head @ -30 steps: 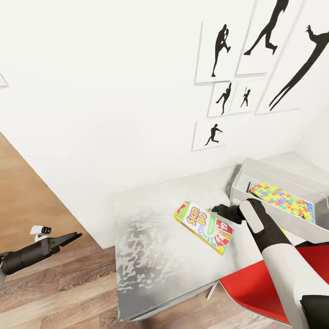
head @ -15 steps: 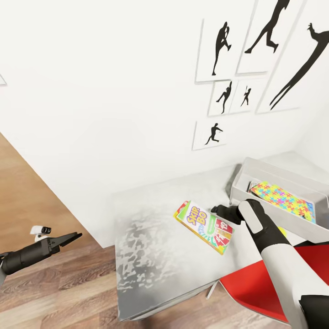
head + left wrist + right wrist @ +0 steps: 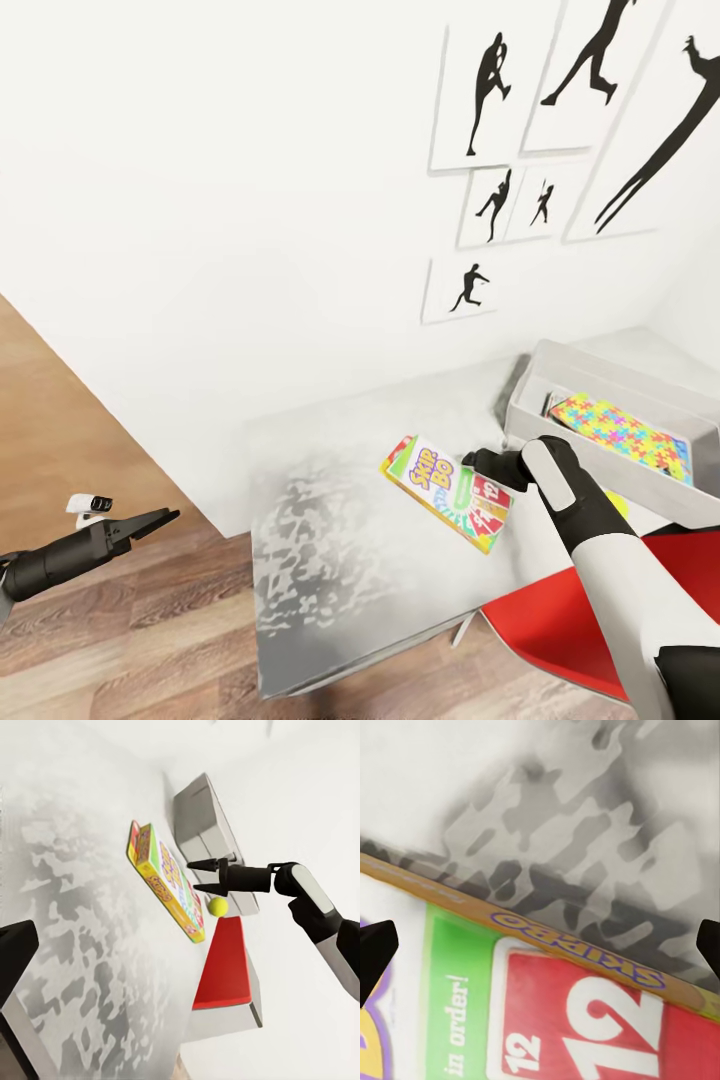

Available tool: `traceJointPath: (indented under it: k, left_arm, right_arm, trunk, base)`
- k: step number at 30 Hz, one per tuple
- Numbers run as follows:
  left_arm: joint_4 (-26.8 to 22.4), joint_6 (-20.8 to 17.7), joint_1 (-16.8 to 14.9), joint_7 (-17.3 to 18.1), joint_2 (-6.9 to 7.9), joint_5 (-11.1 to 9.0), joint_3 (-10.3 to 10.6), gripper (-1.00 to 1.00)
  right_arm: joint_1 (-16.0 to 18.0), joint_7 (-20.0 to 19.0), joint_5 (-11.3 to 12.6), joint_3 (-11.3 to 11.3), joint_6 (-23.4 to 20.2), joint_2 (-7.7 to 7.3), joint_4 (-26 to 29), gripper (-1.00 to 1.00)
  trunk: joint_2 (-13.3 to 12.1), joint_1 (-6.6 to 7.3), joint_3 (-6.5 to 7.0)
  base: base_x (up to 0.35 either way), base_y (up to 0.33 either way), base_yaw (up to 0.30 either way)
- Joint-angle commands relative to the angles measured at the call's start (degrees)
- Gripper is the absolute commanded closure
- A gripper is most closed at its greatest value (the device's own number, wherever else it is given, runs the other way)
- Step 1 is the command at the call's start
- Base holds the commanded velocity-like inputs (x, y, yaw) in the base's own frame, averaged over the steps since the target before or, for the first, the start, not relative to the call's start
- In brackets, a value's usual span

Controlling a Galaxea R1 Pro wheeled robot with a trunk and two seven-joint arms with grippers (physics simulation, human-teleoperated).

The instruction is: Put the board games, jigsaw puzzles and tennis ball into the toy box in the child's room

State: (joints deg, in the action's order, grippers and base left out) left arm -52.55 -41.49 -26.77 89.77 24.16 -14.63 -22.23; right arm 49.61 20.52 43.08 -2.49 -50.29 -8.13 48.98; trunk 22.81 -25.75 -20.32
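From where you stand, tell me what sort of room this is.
Probably a child's bedroom or playroom: a Skip-Bo game box lies on the pale desk, a jigsaw puzzle sits in a grey tray, and athlete silhouettes hang on the wall.

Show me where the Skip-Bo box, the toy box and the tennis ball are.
Skip-Bo box point(image 3: 445, 492), head view, middle of its printed top.
Toy box point(image 3: 598, 373), head view, on its far rim.
Tennis ball point(image 3: 217, 906), left wrist view, middle of the ball.
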Motion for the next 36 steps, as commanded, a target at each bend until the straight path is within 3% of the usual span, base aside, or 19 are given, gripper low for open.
traceJointPath:
  k: [1,36]
  left_arm:
    - [-0.01,-0.61,-0.03,0.23,0.01,0.04,0.00,-1.00]
    - [-0.01,-0.61,-0.03,0.23,0.01,0.01,0.00,-1.00]
  right_arm:
    - [0.04,0.57,0.60,-0.23,-0.07,-0.06,0.06,-1.00]
    - [0.04,0.57,0.60,-0.32,-0.06,0.31,0.06,-1.00]
  trunk:
    - [0.11,-0.03,-0.17]
    - [0.11,-0.03,-0.92]
  base:
    - [0.000,0.000,0.000]
    - [-0.058,0.020,0.000]
